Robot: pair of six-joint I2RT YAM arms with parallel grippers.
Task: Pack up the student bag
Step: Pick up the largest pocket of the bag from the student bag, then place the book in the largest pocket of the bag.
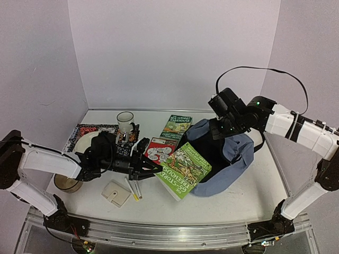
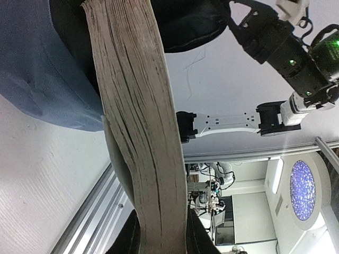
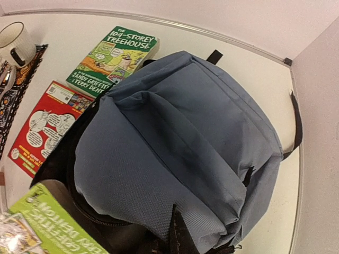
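The student bag [image 1: 233,161] is a blue-grey backpack lying right of centre, its dark opening facing left. My right gripper [image 1: 221,132] is shut on the fabric at the bag's top edge and holds the opening up; the right wrist view shows the bag [image 3: 180,143] with my gripper [image 3: 175,241] pinching its rim. My left gripper [image 1: 153,169] is shut on a green book [image 1: 183,169], whose far end sits at the bag's opening. In the left wrist view the book's page edge [image 2: 137,132] fills the centre between my fingers [image 2: 198,238], with the bag [image 2: 42,69] at upper left.
A red book [image 1: 159,150] and a second green book [image 1: 176,126] lie left of the bag. A white mug [image 1: 125,121], a patterned mat [image 1: 87,129] and a plate [image 1: 85,144] stand back left. A beige wallet [image 1: 116,192], pens [image 1: 135,188] and a cup [image 1: 67,183] lie near the front.
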